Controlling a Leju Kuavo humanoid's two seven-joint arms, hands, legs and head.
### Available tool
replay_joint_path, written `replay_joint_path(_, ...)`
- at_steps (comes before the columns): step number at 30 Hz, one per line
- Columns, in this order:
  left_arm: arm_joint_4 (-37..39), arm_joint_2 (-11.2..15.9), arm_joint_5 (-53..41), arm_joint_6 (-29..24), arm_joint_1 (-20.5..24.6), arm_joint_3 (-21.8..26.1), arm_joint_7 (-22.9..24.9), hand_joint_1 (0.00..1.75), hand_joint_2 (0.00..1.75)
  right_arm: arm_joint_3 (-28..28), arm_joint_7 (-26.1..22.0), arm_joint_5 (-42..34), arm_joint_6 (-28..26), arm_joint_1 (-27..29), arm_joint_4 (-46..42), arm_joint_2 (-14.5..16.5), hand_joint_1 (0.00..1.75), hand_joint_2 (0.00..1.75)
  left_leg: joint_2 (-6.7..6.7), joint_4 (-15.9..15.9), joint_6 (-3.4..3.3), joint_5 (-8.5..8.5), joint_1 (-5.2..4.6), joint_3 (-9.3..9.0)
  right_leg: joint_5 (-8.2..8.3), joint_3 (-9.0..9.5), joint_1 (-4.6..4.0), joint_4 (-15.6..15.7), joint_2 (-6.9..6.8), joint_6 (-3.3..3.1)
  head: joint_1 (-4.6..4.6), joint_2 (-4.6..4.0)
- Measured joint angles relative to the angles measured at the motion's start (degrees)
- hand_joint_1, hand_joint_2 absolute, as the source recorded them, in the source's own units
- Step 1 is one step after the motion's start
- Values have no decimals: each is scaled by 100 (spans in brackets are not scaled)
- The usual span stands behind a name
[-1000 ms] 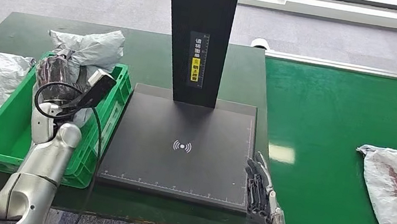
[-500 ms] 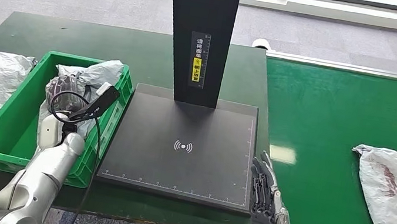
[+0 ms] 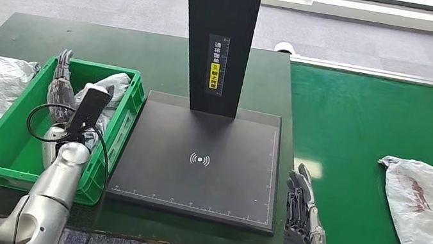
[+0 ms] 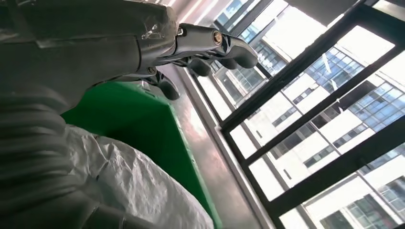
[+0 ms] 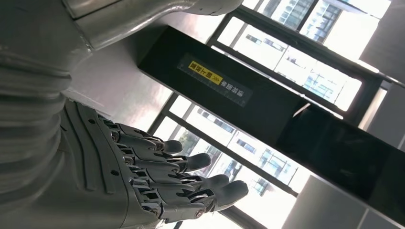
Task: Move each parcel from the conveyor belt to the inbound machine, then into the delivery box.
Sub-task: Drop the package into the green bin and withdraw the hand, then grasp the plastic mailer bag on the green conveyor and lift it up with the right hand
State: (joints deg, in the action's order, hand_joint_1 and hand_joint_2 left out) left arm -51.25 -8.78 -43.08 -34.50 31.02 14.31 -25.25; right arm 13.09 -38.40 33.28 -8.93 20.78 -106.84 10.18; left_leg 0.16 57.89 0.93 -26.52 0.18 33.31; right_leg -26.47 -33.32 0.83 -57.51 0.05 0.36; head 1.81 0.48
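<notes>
A grey poly-bag parcel (image 3: 430,215) lies on the green conveyor belt (image 3: 354,136), well to the right of the inbound machine (image 3: 199,158), whose black scan plate stands bare under its upright column. A second grey parcel (image 3: 109,86) lies crumpled in the green delivery box (image 3: 8,155) on the dark counter (image 3: 26,32), at the machine's left side.

The left hand (image 3: 63,83) hangs over the box with its fingers extended and apart, holding nothing; in the left wrist view the fingertips (image 4: 239,47) point away from the parcel below them. The right hand (image 3: 302,206) stands at the counter's near edge, between the machine and the belt, fingers straight and slightly spread, empty.

The parcel on the belt looks soft and light: a wrinkled plastic mailer that will likely sag and fold when lifted, with a slick skin that may slide between the fingers. A grip across its bulkier middle, where the contents give the fingers something to close on, seems safer than pinching a loose end, which could stretch or slip. It lies well clear of the right hand, so a long reach is called for.
</notes>
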Motion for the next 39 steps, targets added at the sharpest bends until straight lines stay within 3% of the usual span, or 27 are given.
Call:
replay_joint_path(11, -957, -194, 615, -165, -556, -179, -174, 0, 0, -2, 58, 82, -73, 8, 1, -6, 0, 175, 1, 0, 1, 0, 1, -2, 0, 0, -2, -1, 3, 0, 0, 0)
replay_joint_path(16, -1556, -301, 1418, -274, -941, -355, -318, 0, 0, -164, 553, 650, -469, -70, 45, -7, 0, 175, 1, 0, 1, 0, 1, -1, 0, 0, -1, 1, 3, 1, 0, 0)
replay_joint_path(20, -2126, -376, 2834, 505, -1383, -702, -831, 0, 0, -969, 1471, 1702, -1166, -396, 457, -84, 0, 175, 1, 0, -5, -4, -2, -2, 0, 5, 2, 8, 2, 3, -1, 0)
replay_joint_path(24, -2558, -415, 3856, 1562, -1883, -1098, -1160, 0, 0, -2083, 2054, 2784, -1501, -1046, 1555, -378, 0, 175, 4, 2, -9, -4, -4, 2, 9, 8, 4, 14, 5, 16, -2, 0)
replay_joint_path(28, -2846, -442, 4104, 2207, -2209, -1333, -1454, 0, 0, -2655, 2571, 3585, -1975, -2096, 3400, -948, 0, 0, 10, 10, -19, 2, -5, 3, 18, 7, 6, 17, 8, 27, -1, 0)
replay_joint_path(29, -2893, -450, 4112, 2320, -2250, -1369, -1467, 0, 0, -2714, 2632, 3693, -2101, -2350, 3872, -1107, 0, 0, 7, 12, -23, 5, -6, 4, 19, 7, 6, 17, 5, 28, -1, 0)
replay_joint_path(33, -3006, -463, 4110, 2525, -2313, -1436, -1487, 0, 0, -2806, 2690, 3824, -2287, -3056, 5342, -1619, 0, 175, -5, 14, -30, 11, -5, 7, 21, 9, 4, 16, -10, 30, -1, 0)
replay_joint_path(39, -3112, -475, 4047, 2522, -2328, -1439, -1488, 0, 0, -2844, 3206, 4046, -2081, -3574, 6698, -2172, 0, 175, -14, 13, -29, 11, -5, 13, 19, 4, 5, 15, -15, 30, -2, 0)
